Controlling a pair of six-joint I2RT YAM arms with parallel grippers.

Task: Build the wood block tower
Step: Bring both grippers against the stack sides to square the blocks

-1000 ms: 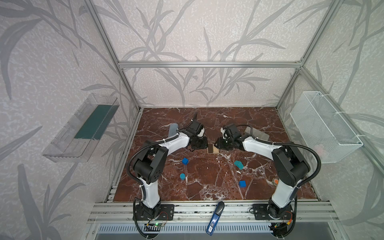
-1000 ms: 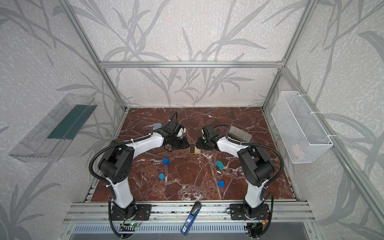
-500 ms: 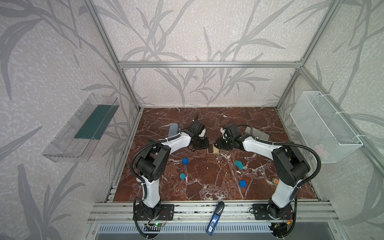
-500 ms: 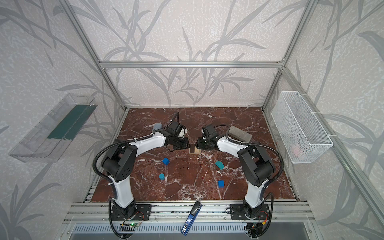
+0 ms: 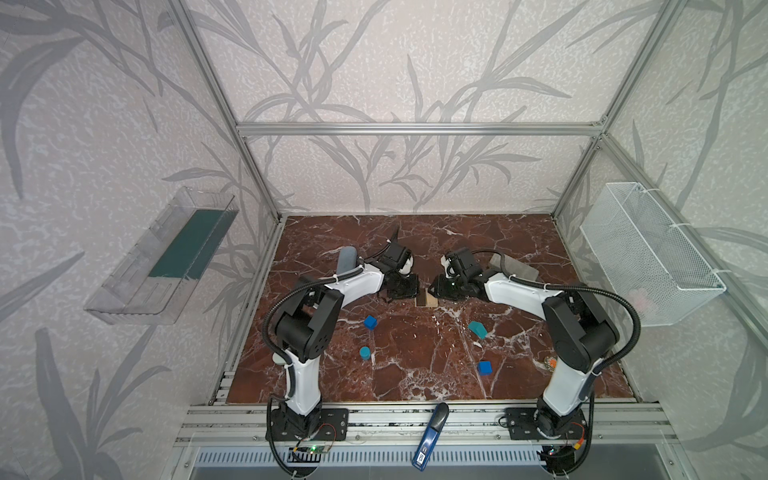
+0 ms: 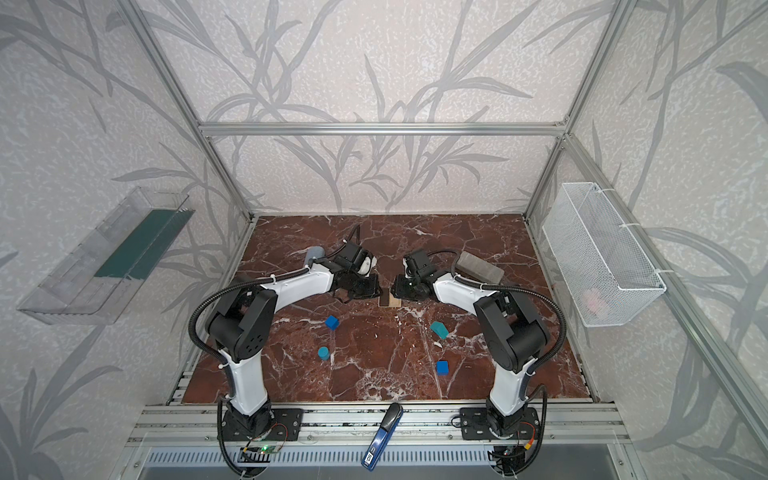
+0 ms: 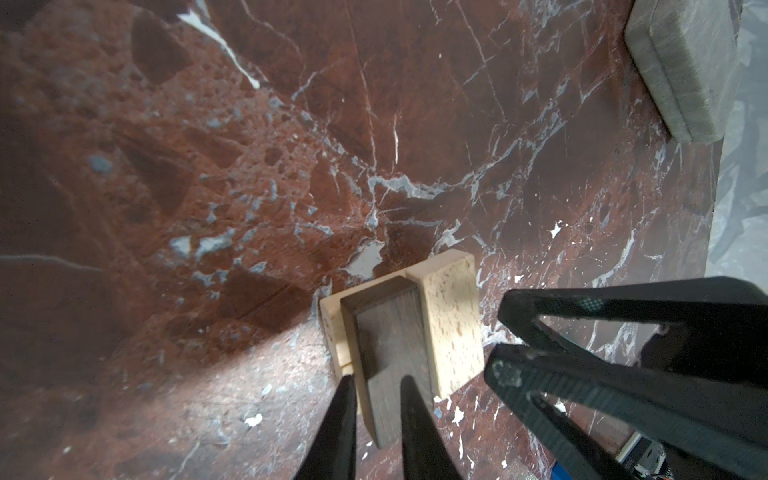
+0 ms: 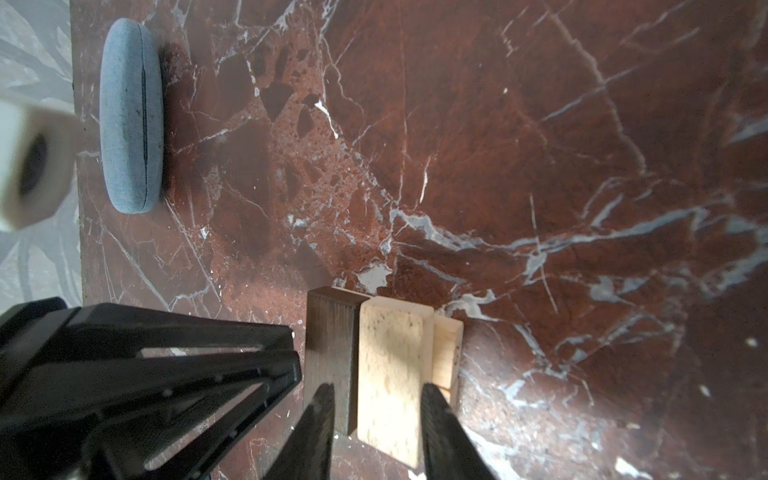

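The tower (image 5: 426, 298) is a low stack: a dark brown bar (image 7: 388, 332) and a pale bar (image 7: 451, 324) lie side by side across lower pale bars. My left gripper (image 7: 377, 386) is narrowly open over the dark bar's near end, one finger at its outer edge. My right gripper (image 8: 379, 395) is open wider than the pale bar (image 8: 390, 374), one finger at that bar's outer edge and the other over the dark bar (image 8: 330, 345). Loose on the floor lie two blue cubes (image 5: 370, 322) (image 5: 484, 367), a blue cylinder (image 5: 365, 353) and the teal house piece (image 5: 478, 329).
A grey-blue case (image 5: 347, 259) lies behind the left arm. A grey brick (image 5: 513, 268) lies behind the right arm. A wire basket (image 5: 648, 253) hangs on the right wall and a clear shelf (image 5: 166, 257) on the left. A blue tool (image 5: 430, 432) rests on the front rail.
My left arm has shifted a little toward the tower and its jaws have narrowed slightly. The right arm has not moved.
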